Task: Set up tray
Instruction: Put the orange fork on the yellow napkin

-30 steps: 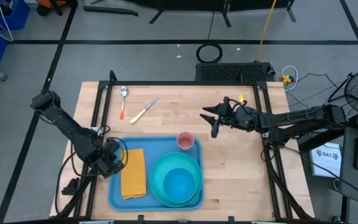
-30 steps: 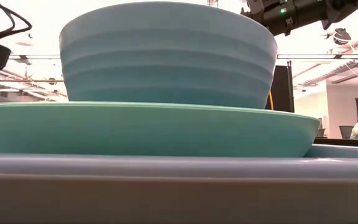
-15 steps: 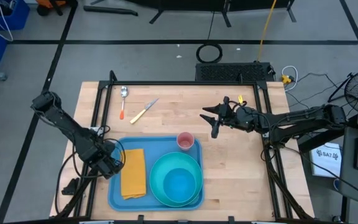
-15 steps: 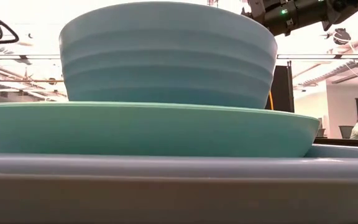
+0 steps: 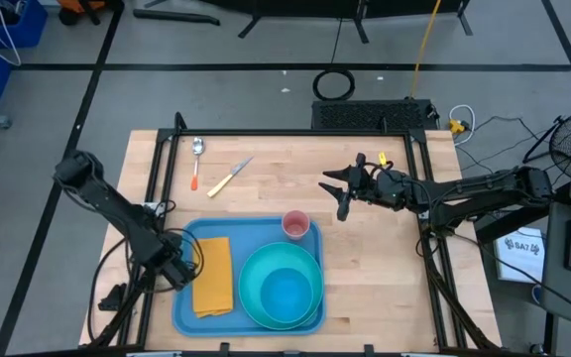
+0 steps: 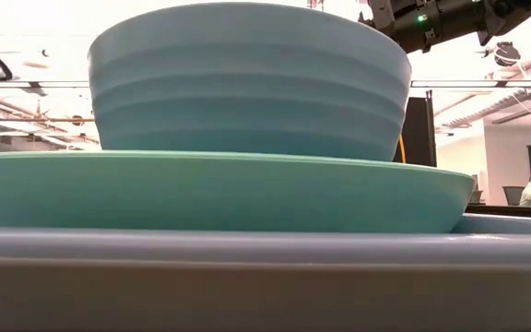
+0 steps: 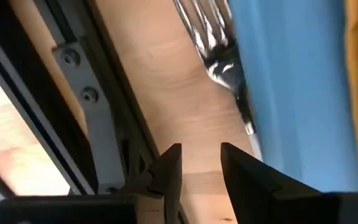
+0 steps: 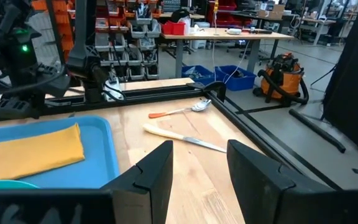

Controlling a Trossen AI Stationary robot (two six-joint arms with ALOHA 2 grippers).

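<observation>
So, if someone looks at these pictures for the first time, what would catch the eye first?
Probably the big blue tray at the table's near edge, holding a turquoise bowl on a plate, a yellow napkin and a pink cup. The left gripper sits at its left rim; the right gripper hovers, jaws open.

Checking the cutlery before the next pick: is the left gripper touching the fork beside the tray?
Apart. The left wrist view shows the left gripper open, with bare wood between its fingertips and the fork, which lies along the tray edge.
</observation>
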